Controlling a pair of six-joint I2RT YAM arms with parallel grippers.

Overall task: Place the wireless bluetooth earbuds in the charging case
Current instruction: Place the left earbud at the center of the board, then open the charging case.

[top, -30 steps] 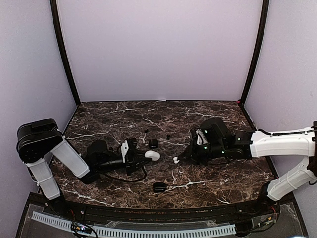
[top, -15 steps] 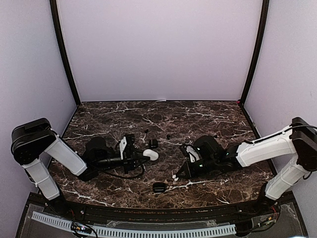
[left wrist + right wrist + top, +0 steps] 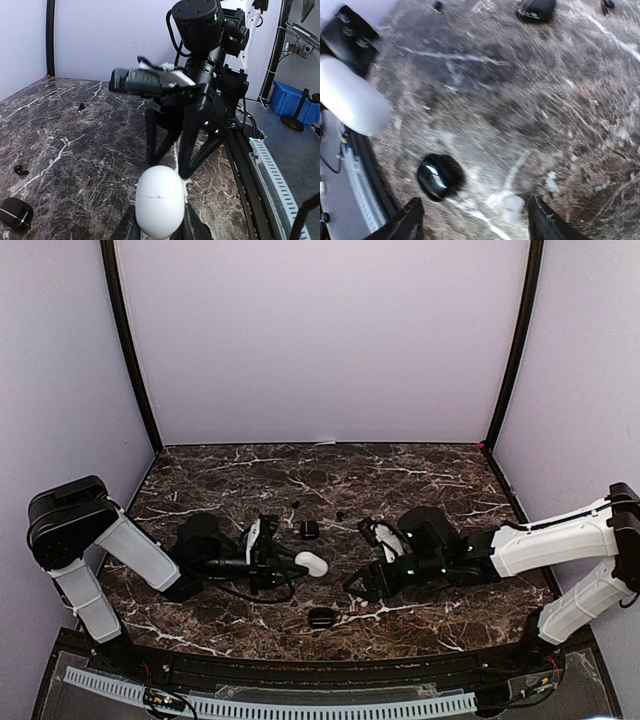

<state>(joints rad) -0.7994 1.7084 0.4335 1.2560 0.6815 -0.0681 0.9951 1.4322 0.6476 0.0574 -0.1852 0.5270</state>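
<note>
My left gripper is shut on a closed white egg-shaped charging case, held low over the marble; in the left wrist view the case fills the gap between the fingers. My right gripper hovers just right of it, fingertips down at the table and open. A small white earbud, blurred, lies on the table between the right fingers, close to the right one. Tiny black earbuds lie farther back.
One black case sits near the front edge, just left of the right fingers. Another black case lies behind the white one. The right arm stands close in front of the left wrist camera.
The right gripper went from shut on a white earbud to open, low near the front. The earbud now lies on the marble. The left gripper with the white case shifted slightly.
</note>
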